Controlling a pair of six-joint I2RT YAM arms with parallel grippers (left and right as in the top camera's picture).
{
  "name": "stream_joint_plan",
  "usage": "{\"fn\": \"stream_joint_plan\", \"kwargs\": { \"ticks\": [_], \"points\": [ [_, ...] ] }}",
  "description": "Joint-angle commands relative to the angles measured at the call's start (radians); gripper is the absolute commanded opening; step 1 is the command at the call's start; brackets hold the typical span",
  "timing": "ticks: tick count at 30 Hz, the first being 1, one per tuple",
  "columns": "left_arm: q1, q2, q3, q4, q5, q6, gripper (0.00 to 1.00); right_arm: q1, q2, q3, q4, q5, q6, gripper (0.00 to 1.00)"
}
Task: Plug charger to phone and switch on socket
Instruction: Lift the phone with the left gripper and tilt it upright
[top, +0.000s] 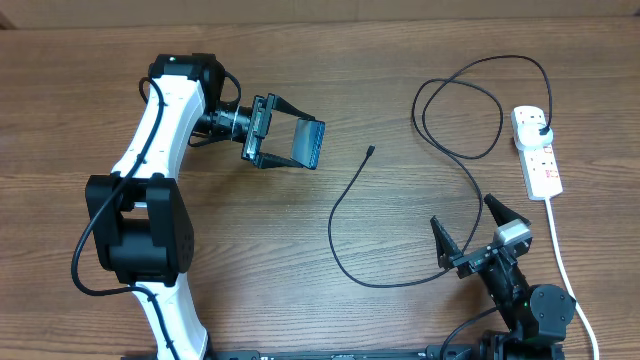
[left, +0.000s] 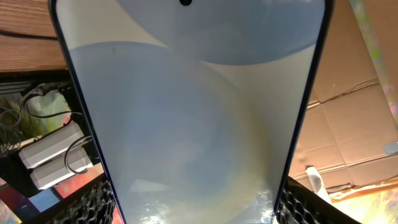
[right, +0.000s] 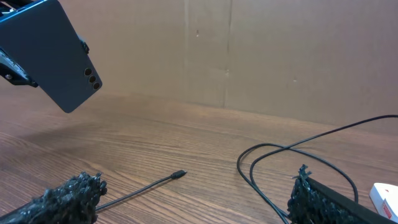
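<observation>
My left gripper (top: 285, 146) is shut on the phone (top: 306, 144) and holds it in the air above the table, left of centre. In the left wrist view the phone's pale screen (left: 193, 112) fills the frame between the fingers. In the right wrist view its dark blue back (right: 53, 53) shows at upper left. The charger cable (top: 345, 195) lies on the table, its connector tip (top: 370, 152) right of the phone; the tip also shows in the right wrist view (right: 179, 174). Its plug (top: 540, 128) sits in the white socket (top: 540, 160) at far right. My right gripper (top: 470, 232) is open and empty over the cable.
The socket's thick white cord (top: 565, 270) runs down the right side toward the front edge. The charger cable loops (top: 470, 110) near the back right. A cardboard wall (right: 249, 56) stands behind the table.
</observation>
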Motion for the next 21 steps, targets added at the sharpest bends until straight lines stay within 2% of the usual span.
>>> {"fn": "stream_joint_plan", "kwargs": {
  "ticks": [1, 21],
  "points": [
    [0.001, -0.01, 0.033, -0.003, 0.064, -0.022, 0.68, -0.006, -0.011, -0.011, 0.003, 0.007, 0.002, 1.0],
    [0.001, -0.01, 0.033, -0.003, 0.062, -0.021, 0.68, -0.006, -0.011, -0.011, 0.003, 0.007, 0.002, 1.0]
  ]
}}
